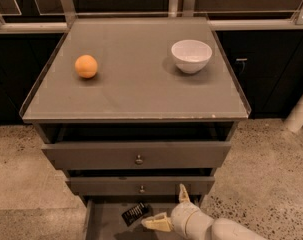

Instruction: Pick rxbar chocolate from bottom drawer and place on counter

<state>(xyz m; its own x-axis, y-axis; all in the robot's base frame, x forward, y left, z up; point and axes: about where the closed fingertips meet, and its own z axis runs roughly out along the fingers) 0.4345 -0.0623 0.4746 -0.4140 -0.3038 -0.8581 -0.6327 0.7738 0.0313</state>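
We see the rxbar chocolate (135, 213), a small flat black wrapped bar with white lettering, lying tilted on the grey floor of the pulled-out grey-brown bottom drawer (105, 223). The cream 2-finger end effector (169, 208) is released and holds nothing. 1 finger (183, 193) points up and the other reaches left, its tip just beside the bar. The pale arm (226, 230) enters low from the lower right. The glossy grey bench (141, 91) carries an orange ball (86, 66) and a white bowl (191, 55).
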